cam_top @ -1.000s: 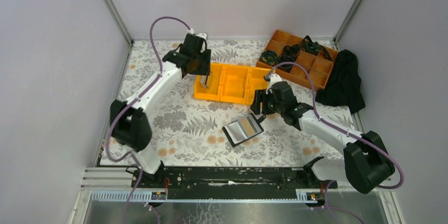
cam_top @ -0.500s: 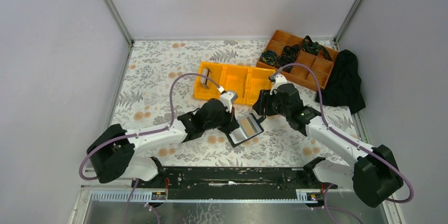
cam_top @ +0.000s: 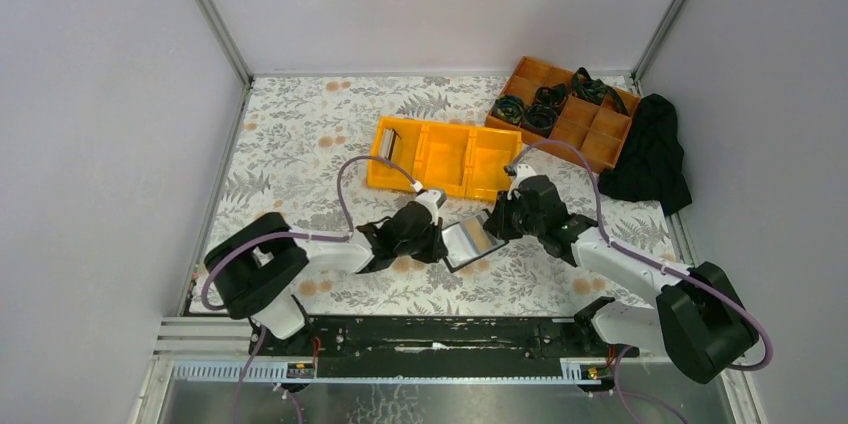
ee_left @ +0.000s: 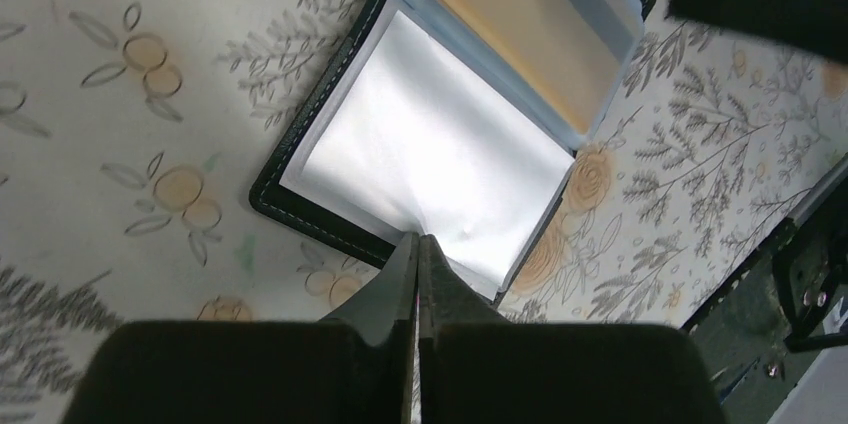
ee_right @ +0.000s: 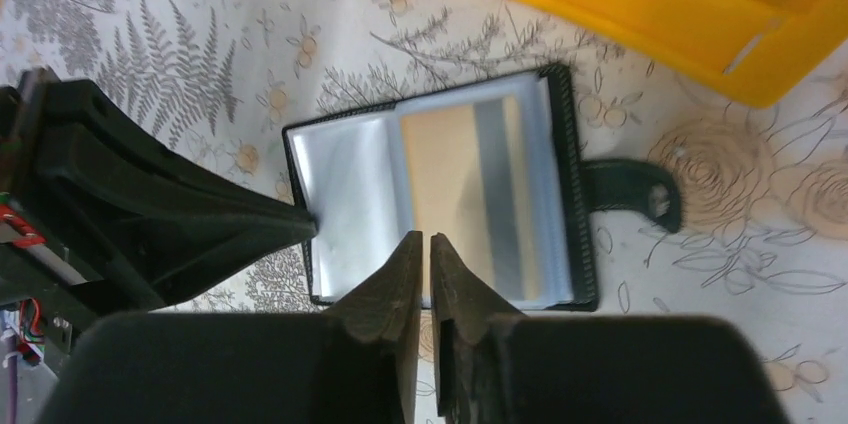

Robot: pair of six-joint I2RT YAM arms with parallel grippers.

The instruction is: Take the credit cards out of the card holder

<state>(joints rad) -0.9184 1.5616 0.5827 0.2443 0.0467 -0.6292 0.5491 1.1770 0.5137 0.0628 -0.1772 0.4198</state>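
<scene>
Below, we see the card holder [cam_top: 470, 244] lying open on the flower-patterned table [cam_top: 300, 134], just on the near side of the yellow bin [cam_top: 445, 159] and between the two arms. We note the left gripper [ee_left: 418, 242] with its fingers pressed together, the tips touching the edge of a glossy clear sleeve [ee_left: 430, 159], which creases at that spot. The right gripper [ee_right: 422, 242] has its fingers drawn almost together, a thin slit between them, at the holder's edge beside the tan card [ee_right: 445, 184]; we cannot tell whether it grips anything. The tan card sits inside its sleeve. Several cards stand in the bin's left compartment.
</scene>
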